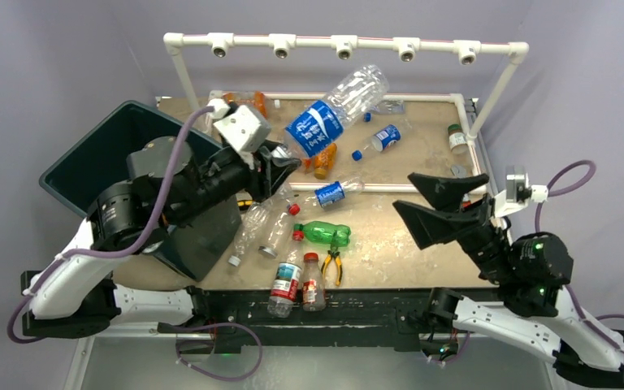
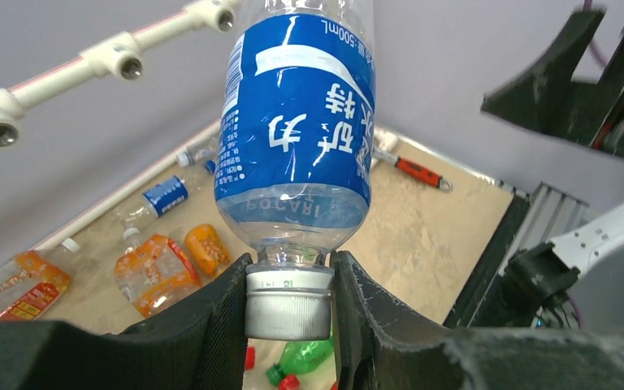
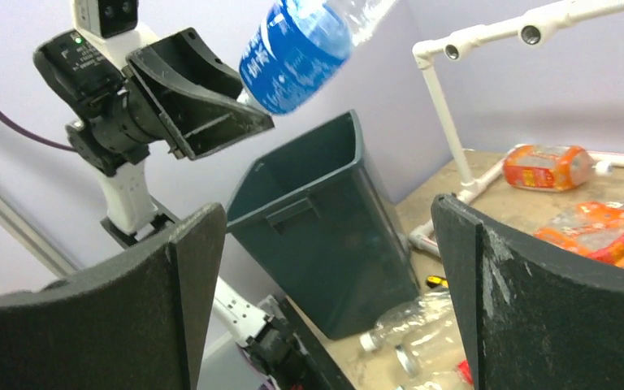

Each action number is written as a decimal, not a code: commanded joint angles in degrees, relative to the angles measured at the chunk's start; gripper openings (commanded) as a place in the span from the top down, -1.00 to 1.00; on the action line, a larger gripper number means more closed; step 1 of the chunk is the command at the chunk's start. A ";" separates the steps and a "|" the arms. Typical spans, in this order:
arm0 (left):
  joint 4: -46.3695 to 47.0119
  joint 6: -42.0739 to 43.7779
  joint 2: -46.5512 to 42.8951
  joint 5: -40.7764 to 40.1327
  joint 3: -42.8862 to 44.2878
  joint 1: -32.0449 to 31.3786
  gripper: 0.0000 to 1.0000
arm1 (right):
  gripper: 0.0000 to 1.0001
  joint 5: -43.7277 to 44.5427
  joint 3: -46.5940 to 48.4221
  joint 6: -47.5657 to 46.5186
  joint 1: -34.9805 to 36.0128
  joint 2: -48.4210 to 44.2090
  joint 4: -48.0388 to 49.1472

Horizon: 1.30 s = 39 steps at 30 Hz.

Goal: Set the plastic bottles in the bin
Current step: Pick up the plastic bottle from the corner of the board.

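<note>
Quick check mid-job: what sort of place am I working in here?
Probably a lab test cell: a white pipe frame carrying a row of open pipe fittings, plain lilac backdrop walls, and plastic bottles strewn over a bordered tabletop.

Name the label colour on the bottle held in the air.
The label is blue with white lettering, clearest in left wrist view.

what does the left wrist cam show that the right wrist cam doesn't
Only the left wrist view: the cap of the blue-labelled bottle pinched in the left gripper, a red-handled wrench on the table, and a green bottle below. Only the right wrist view: the bin and clear bottles lying at its foot. Both: the blue-labelled bottle held up in the air, orange bottles on the table, and the white pipe frame.
</note>
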 commanded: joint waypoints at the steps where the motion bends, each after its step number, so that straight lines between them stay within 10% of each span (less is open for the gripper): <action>1: -14.91 0.23 7.29 5.71 4.89 -0.05 1.00 | -0.98 5.13 10.69 -7.40 0.34 5.14 -2.07; 15: -23.55 2.13 17.83 15.83 3.71 -0.05 1.00 | -0.96 5.52 24.65 -12.02 0.34 20.82 -36.16; 39: -12.65 26.36 8.40 36.30 -8.59 -0.05 1.00 | -0.80 -17.83 12.79 -30.40 0.62 18.23 -39.73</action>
